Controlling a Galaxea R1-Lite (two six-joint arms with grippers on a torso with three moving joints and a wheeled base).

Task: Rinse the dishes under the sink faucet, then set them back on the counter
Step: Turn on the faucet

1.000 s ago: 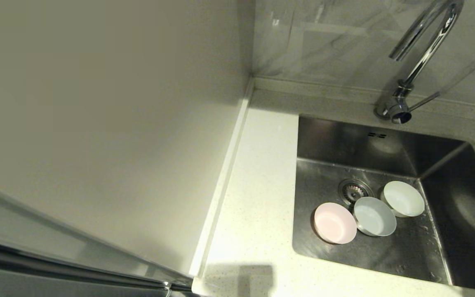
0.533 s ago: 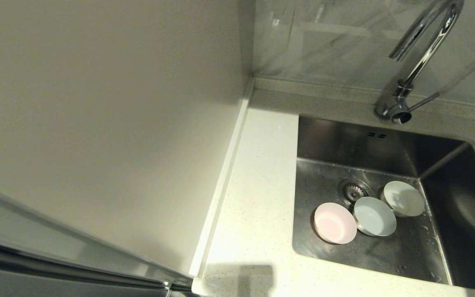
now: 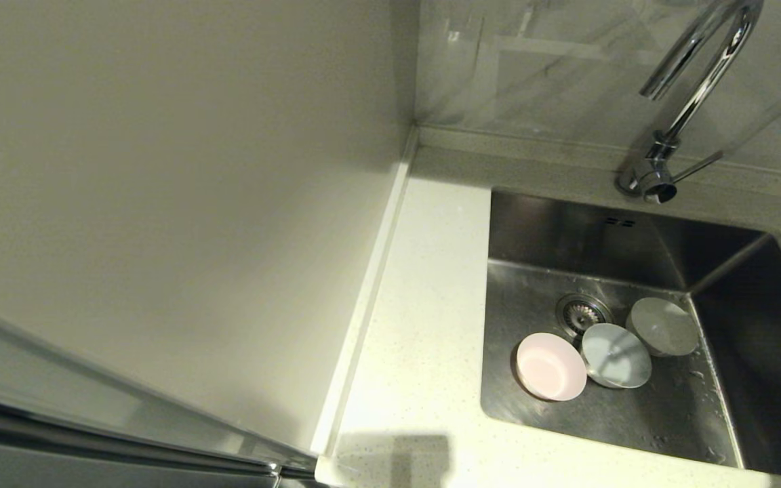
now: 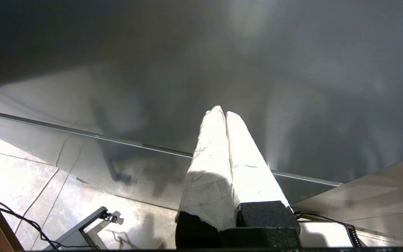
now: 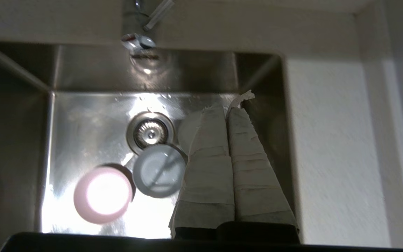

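Three small round bowls sit on the floor of the sink, a rectangular basin of brushed steel sunk into the white speckled counter. They lie in a row just near of the round drain: the pink bowl on the left, the blue bowl in the middle, touching or slightly overlapping it, and the white bowl to the right and a little farther back, its rim against the blue one. Water drops fleck the basin floor on the near right. The faucet, a shiny chrome gooseneck with a thin straight lever at its base, stands on the raised ledge behind the basin. A grey marbled wall backs the ledge, and a plain cream panel fills the scene to the left of the counter. Neither arm appears in the head view. The right gripper, its two fingers wrapped in pale crinkled tape and pressed together on nothing, hangs above the sink on the white bowl's side, hiding most of that bowl from its wrist camera. The left gripper, taped likewise and also closed and empty, is parked away from the sink, facing a smooth grey panel above a glossy tiled floor.
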